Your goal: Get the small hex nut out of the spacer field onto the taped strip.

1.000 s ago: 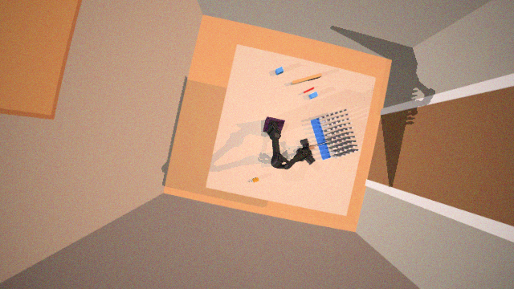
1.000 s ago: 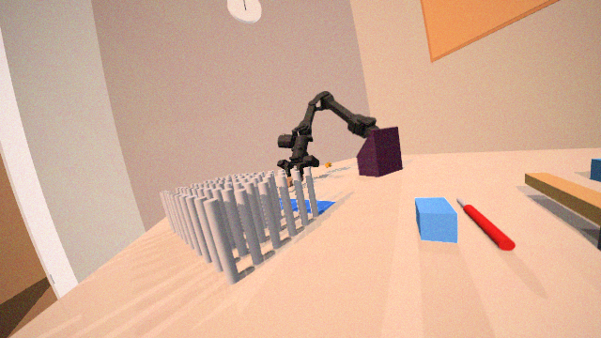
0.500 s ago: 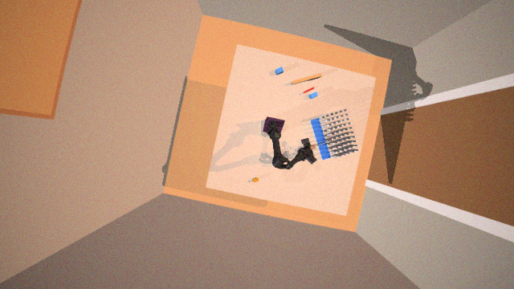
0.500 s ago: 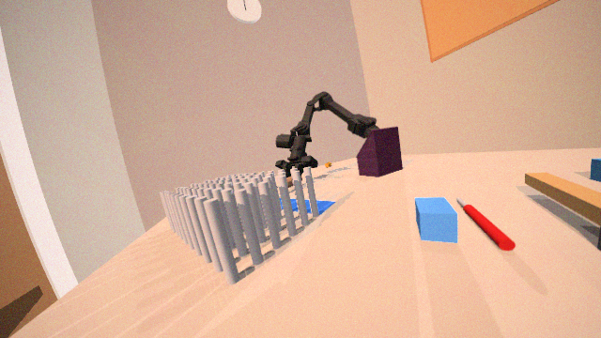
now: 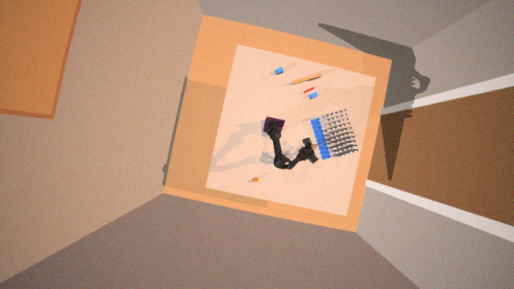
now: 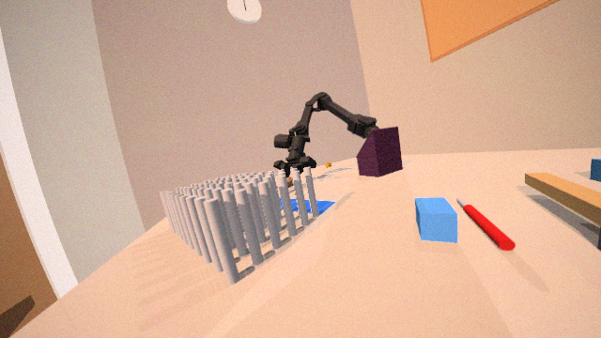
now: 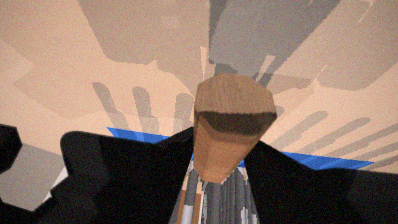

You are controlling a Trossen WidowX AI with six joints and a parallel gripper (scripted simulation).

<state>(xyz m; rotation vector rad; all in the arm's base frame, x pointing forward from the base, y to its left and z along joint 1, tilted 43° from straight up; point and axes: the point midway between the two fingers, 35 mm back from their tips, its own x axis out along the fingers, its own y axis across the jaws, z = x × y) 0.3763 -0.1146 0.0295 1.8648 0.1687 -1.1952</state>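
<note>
While the claw [image 5: 314,148] [image 6: 295,171] [image 7: 219,135] gripped a wooden handle [image 5: 314,146] [image 6: 289,181] [image 7: 235,100] beside the grey spacers [image 5: 340,134] [image 6: 244,221] [image 7: 215,200], blue tape [image 5: 320,136] [image 6: 324,206] [image 7: 330,161] lay before them; the hex nut's place among them could not be told.

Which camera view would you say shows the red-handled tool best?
The exterior view: the red-handled tool appears large, its grey tip visible. The top view shows only a small red streak; the wrist view misses it.

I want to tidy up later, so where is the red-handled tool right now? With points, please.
The red-handled tool [image 5: 308,90] [image 6: 488,226] lies between the wooden bar [image 5: 306,79] [image 6: 563,194] and a blue block [image 5: 313,95] [image 6: 437,220].
</note>
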